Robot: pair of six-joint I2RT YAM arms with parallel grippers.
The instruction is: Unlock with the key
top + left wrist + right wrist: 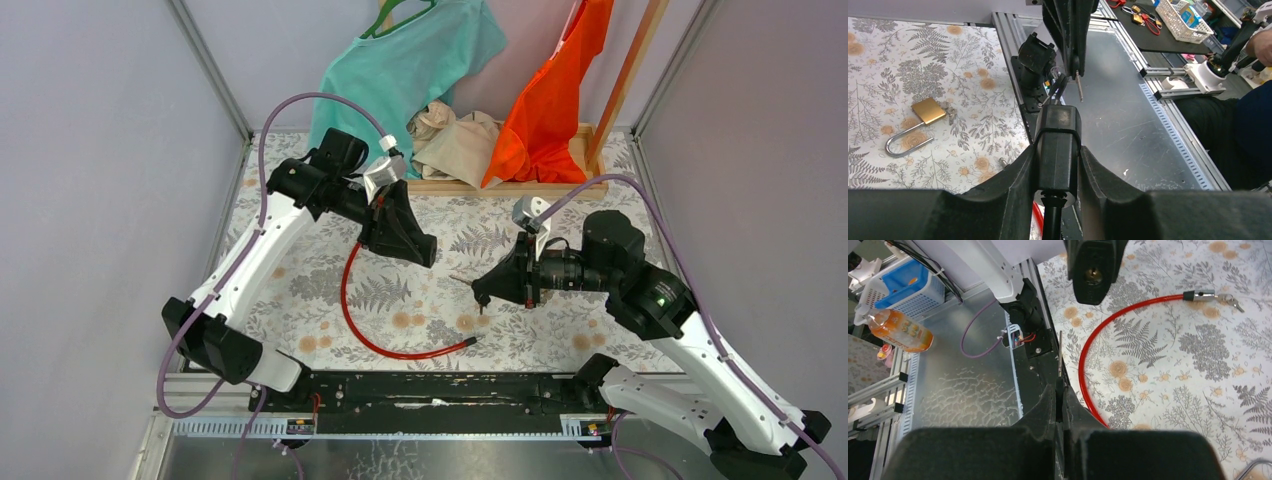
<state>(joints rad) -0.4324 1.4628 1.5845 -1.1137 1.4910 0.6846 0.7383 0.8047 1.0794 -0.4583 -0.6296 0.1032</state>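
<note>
My left gripper (425,255) is shut on a black lock body (1058,135) and holds it above the table. A red cable (348,300) lock lies apart from it and loops over the cloth to its free end (468,342). My right gripper (481,296) is shut on a thin metal key (1060,352). The key's blade points toward the lock body's keyhole (1092,273), with a gap between them. In the left wrist view the key (1079,86) shows beyond the lock body, held by the right gripper.
A brass padlock (928,111) with an open shackle lies on the floral cloth. A wooden rack (500,187) with a teal shirt (410,60), an orange shirt (555,90) and beige cloth stands at the back. The black base rail (430,390) runs along the near edge.
</note>
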